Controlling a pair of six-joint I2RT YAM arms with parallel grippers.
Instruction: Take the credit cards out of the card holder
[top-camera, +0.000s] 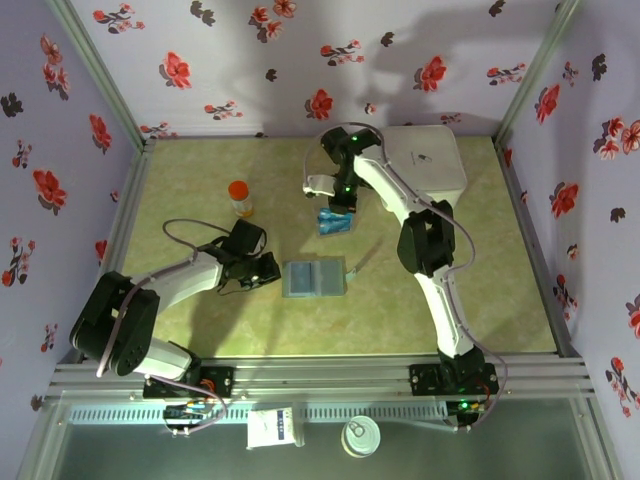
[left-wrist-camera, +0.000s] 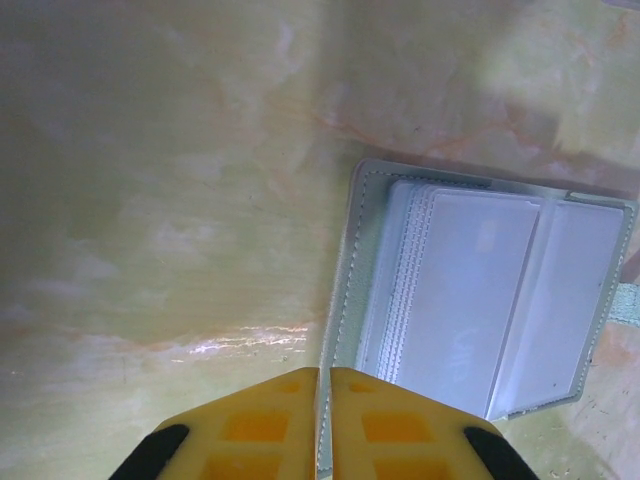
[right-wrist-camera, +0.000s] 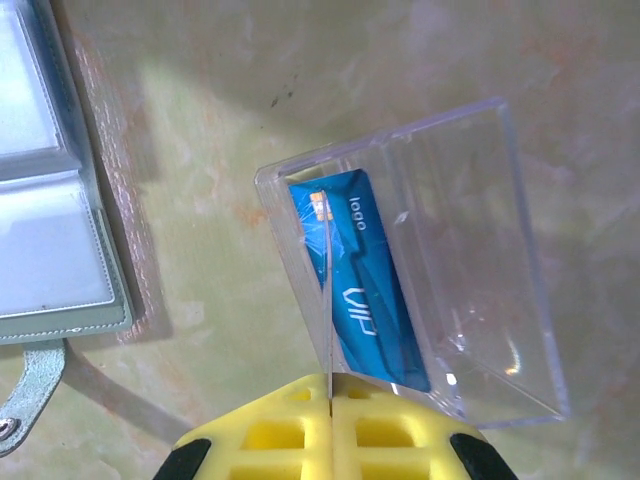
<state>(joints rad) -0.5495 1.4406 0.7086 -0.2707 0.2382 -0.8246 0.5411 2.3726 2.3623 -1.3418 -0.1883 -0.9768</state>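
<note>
The grey card holder lies open on the table, its clear sleeves facing up. My left gripper is shut on the holder's left edge, whose stitched seam runs between the yellow fingers; in the top view that gripper sits at the holder's left side. My right gripper is shut on a thin credit card seen edge-on. It hangs over a clear plastic tray in which a blue credit card lies. The tray is behind the holder, under the right gripper.
A large white box stands at the back right, close behind the right arm. An orange-capped bottle stands at the back left. The holder's strap sticks out from its right edge. Flowered walls close in the table on three sides.
</note>
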